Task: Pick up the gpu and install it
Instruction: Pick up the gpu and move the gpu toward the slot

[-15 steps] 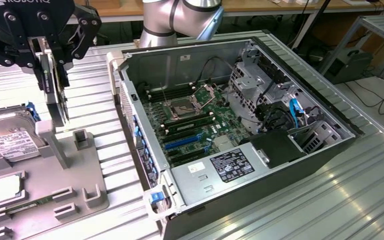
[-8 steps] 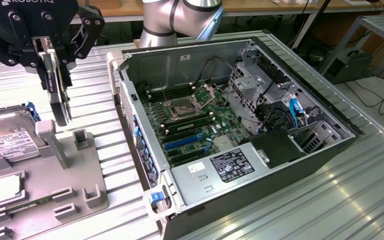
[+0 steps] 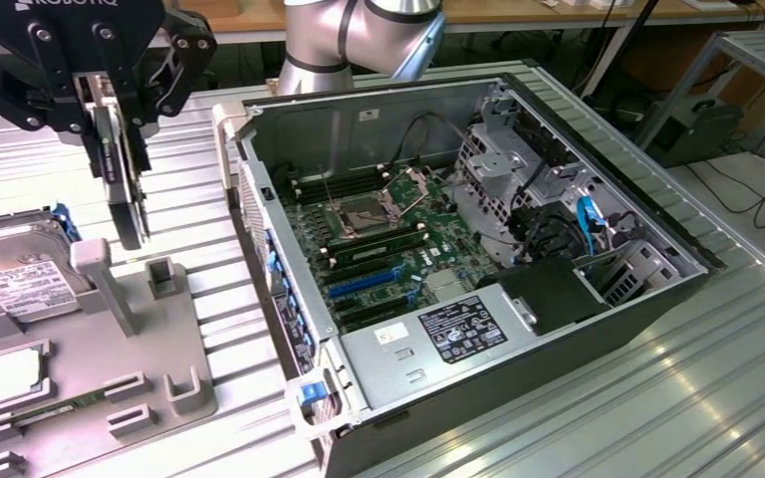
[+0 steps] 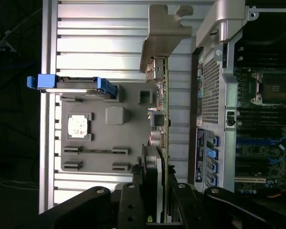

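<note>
Robot gripper [image 3: 115,118] is clamping the gpu [image 3: 127,194] by its upper edge, holding the card edge-on and upright. The gpu is hanging above the grey holder tray [image 3: 156,368], on the exterior view's left of the open computer case [image 3: 489,249].

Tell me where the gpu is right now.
In the exterior view's upper left, the gpu hangs on edge in the gripper, jaws closed on it, in the air between the grey parts tray and the open computer case.

Robotics lab: robot arm [image 3: 343,40], open computer case [image 3: 356,124], slatted aluminium bench [image 3: 648,398].
</note>
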Motion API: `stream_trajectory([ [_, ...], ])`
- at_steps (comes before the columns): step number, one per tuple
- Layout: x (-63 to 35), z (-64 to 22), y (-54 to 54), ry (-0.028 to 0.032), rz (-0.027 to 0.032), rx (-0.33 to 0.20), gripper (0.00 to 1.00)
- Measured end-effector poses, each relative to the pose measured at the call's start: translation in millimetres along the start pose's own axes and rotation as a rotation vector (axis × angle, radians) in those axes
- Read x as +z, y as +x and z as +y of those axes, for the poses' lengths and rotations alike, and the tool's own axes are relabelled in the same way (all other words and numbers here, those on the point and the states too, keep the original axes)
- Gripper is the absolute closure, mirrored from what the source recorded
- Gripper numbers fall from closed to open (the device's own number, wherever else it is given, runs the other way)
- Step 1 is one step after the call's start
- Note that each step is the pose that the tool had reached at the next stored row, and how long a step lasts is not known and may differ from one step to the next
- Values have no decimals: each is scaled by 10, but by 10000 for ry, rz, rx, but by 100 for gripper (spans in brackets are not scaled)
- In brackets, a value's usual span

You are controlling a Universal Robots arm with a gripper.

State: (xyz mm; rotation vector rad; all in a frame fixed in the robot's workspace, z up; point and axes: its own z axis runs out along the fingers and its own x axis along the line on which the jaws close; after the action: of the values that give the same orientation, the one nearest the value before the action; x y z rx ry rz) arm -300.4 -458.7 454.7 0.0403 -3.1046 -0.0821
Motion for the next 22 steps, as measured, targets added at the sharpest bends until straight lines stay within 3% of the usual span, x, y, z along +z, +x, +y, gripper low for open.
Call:
stream_trajectory([
  [22,-5,-3,-120,0,1,0,72],
])
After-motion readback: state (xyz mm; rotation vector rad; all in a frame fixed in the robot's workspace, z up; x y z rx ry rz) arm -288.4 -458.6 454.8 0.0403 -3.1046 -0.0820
